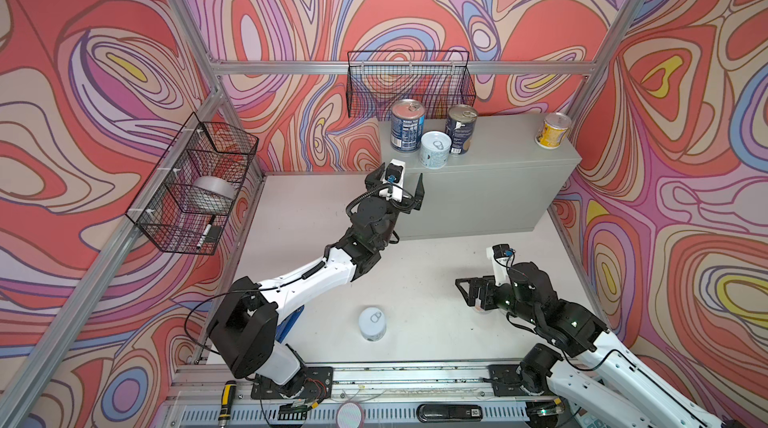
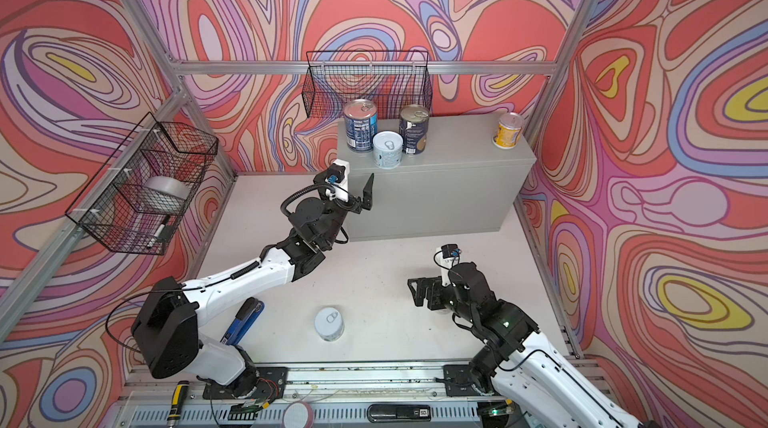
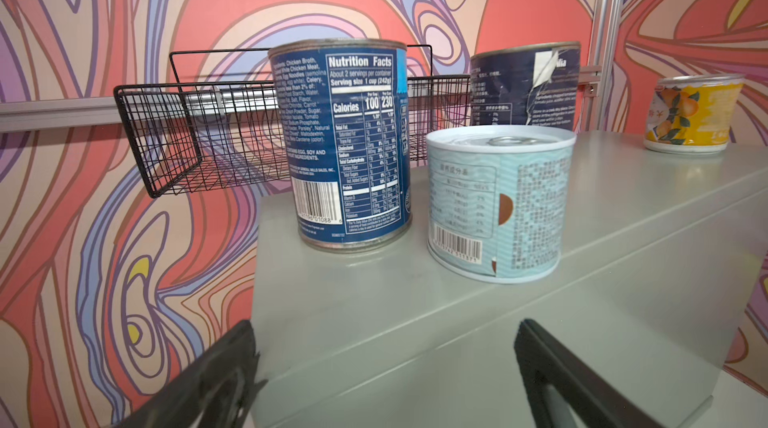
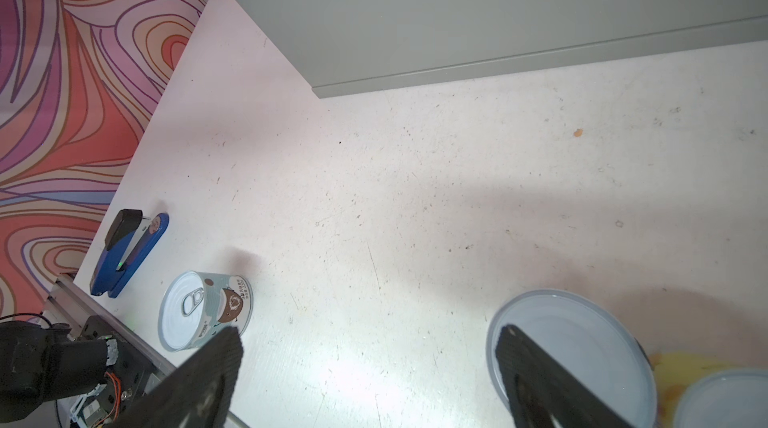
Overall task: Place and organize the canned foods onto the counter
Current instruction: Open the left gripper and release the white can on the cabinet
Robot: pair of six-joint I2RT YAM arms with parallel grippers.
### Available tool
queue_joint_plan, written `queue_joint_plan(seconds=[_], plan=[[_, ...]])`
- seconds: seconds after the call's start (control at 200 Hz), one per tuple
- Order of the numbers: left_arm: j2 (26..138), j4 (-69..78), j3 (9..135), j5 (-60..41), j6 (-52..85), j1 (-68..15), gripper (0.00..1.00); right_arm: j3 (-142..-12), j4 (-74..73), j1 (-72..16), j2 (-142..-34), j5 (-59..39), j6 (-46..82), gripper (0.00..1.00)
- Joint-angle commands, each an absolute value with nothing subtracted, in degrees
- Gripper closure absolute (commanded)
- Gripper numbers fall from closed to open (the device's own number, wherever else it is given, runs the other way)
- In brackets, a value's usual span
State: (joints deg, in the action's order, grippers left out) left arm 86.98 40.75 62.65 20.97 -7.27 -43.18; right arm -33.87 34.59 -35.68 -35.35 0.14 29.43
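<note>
On the grey counter (image 1: 498,193) (image 3: 374,280) stand two tall dark blue cans (image 1: 408,124) (image 1: 461,128), a short pale blue can (image 1: 435,149) (image 3: 498,205) in front of them and a yellow can (image 1: 552,130) at the right end. A white-teal can (image 1: 372,323) (image 4: 203,309) stands on the table near the front. My left gripper (image 1: 398,178) (image 3: 384,326) is open and empty at the counter's front left corner, just short of the pale blue can. My right gripper (image 1: 463,292) (image 4: 370,332) hangs open over the table, one finger above a can lid (image 4: 582,347); another lid (image 4: 727,401) sits beside it.
A black wire basket (image 1: 411,85) hangs on the back wall behind the counter. Another basket (image 1: 195,184) on the left wall holds a silver tape roll (image 1: 212,197). A blue stapler (image 4: 129,255) lies at the table's front left. A screwdriver (image 1: 226,401) rests on the front rail.
</note>
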Motion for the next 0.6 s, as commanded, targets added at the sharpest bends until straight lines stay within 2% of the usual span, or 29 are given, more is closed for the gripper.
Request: queue_joint_plan(seconds=[0.0, 0.16, 0.596], plan=[[87.44, 35.42, 66.18, 19.23, -6.3, -43.33, 0.0, -35.63, 32.79, -35.6, -36.32, -0.4, 28.57, 0.02], [89.71, 31.12, 69.61, 16.08, -2.88, -43.33, 0.0, -35.65, 33.14, -35.61, -36.24, -0.71, 29.07, 0.01], [94.67, 28.64, 75.93, 20.39, 2.43, -43.42, 0.0, -34.54, 34.37, -35.6, -33.07, -0.64, 29.7, 0.01]])
